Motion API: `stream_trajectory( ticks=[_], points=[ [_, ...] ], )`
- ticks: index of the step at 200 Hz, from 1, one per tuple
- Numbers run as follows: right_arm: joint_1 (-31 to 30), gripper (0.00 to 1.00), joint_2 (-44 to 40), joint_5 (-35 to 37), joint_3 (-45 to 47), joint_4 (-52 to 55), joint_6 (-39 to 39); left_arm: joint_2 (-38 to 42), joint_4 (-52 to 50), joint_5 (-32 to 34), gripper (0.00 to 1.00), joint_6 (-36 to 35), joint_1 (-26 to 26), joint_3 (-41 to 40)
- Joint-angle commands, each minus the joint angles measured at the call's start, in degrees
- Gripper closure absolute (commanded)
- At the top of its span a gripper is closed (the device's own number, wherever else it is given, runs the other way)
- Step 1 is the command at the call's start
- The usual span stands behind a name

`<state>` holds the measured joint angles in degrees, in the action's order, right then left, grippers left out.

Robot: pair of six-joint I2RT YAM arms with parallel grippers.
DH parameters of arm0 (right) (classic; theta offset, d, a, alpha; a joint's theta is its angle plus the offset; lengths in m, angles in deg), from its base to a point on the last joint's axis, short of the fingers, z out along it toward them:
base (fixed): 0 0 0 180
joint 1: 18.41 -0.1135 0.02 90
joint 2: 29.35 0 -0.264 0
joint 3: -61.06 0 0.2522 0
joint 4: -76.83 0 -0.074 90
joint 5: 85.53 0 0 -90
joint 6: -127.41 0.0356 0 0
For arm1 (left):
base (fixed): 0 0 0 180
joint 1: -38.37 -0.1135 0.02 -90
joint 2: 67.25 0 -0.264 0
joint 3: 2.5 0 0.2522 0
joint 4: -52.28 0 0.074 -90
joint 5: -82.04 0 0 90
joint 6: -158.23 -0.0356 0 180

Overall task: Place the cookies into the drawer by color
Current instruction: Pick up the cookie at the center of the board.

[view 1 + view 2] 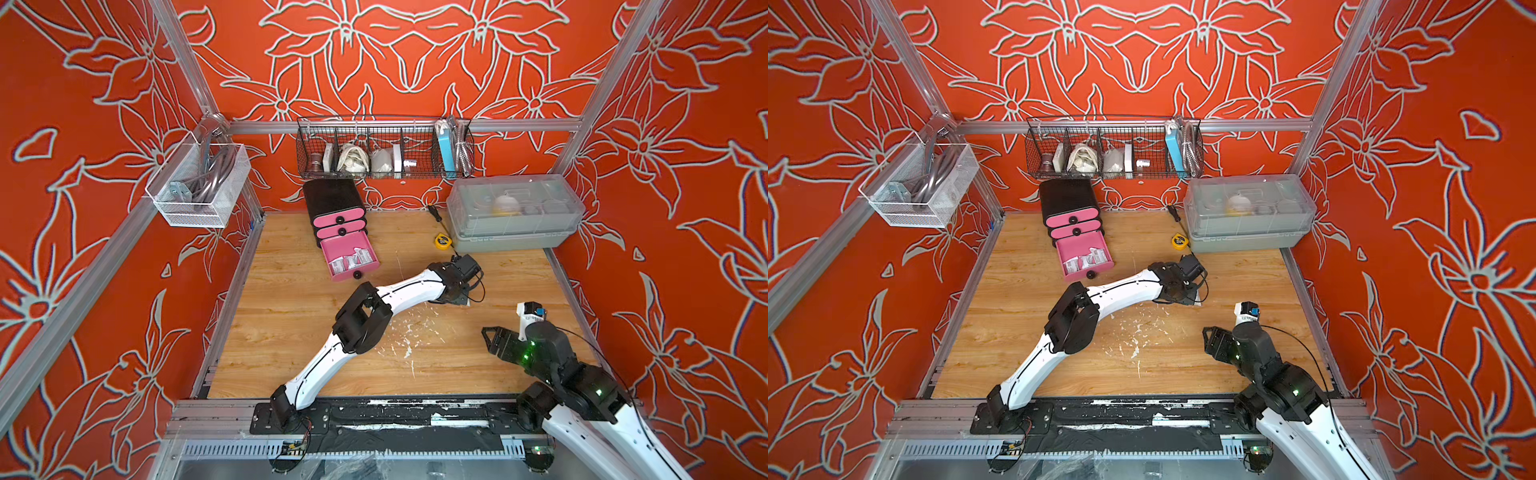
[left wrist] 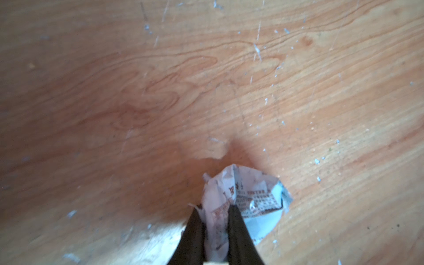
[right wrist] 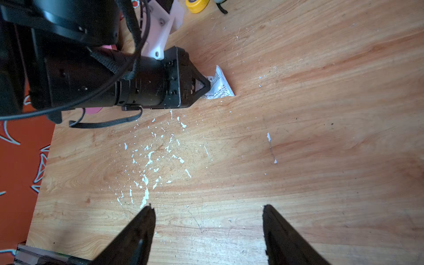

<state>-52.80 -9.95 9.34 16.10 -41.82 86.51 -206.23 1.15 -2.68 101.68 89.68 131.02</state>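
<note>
Pink bottom drawer (image 1: 337, 246) stands open, holding white-silver cookies (image 1: 351, 261).

drawer (image 1: 334, 203) at the back of the table (image 1: 291, 316), tape measure (image 1: 442, 241) between it and the lidded box (image 1: 515, 212).

Print on white cookie pkt (image 2: 250, 199) too blurry, nothing legible.

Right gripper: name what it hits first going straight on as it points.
Likely the paint-flecked wooden tabletop, as the open right gripper seems tilted downward. If level, the crumpled white printed cookie packet pinched by the left gripper comes first; depth is unclear.
</note>
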Motion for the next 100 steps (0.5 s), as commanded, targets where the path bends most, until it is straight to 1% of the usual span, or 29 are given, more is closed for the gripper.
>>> stream_trajectory(
  ticks=[1, 44, 100],
  points=[
    [0.09, 0.23, 0.12, 0.28, -0.57, 0.11, 0.66, 6.00, -1.65, 1.37, 0.93, 0.02, -1.19, -1.88],
    [0.10, 0.23, 0.66, 0.39, -0.41, -0.74, 0.81, 14.26, -1.66, 3.96, 0.93, -0.90, -5.24, -7.77],
    [0.05, 0.22, 4.24, -0.35, -0.52, -4.34, 0.19, 24.77, -1.38, 8.77, 0.92, -3.51, -15.22, -16.30]
  ],
)
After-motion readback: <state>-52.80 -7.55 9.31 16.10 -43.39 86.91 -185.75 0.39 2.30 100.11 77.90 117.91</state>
